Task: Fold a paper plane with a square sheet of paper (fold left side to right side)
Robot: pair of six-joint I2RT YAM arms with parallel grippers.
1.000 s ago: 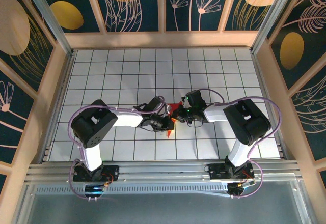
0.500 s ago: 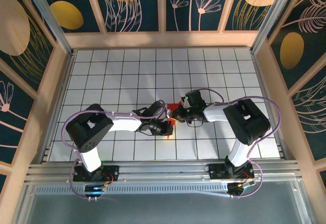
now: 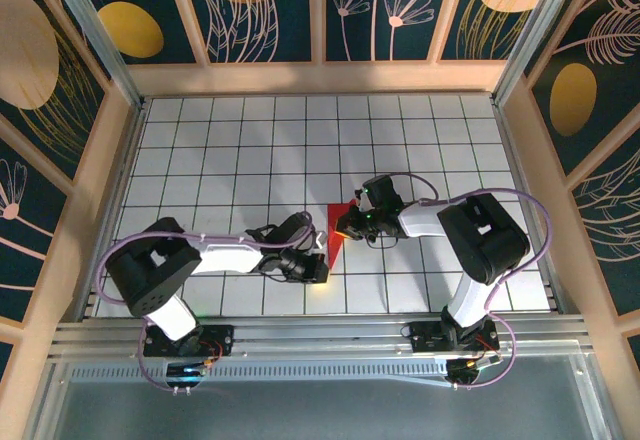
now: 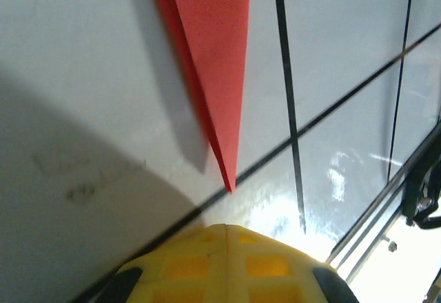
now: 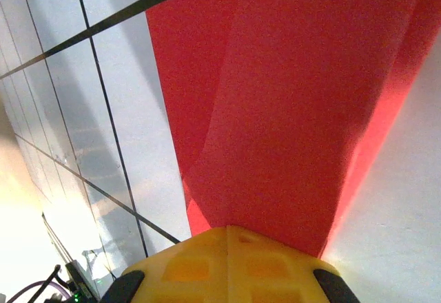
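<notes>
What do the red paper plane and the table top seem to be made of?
The paper plane looks like thin matte red paper: sharp creases, layered flaps, no shine. The table seems a smooth, glossy white board with dark grid lines; it reflects light. The exact material is unclear.

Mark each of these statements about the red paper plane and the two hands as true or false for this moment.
1. The paper plane is a narrow dart lying on the table, with its sharp tip toward the near edge. True.
2. The left hand grips the plane's tip. False: the hand is shut, and the tip lies free on the table just ahead of it.
3. The right hand is at the plane's wide end. True: in the right wrist view the red paper runs right up to its fingertips.
4. The right hand is wide open. False: it is shut.
</notes>
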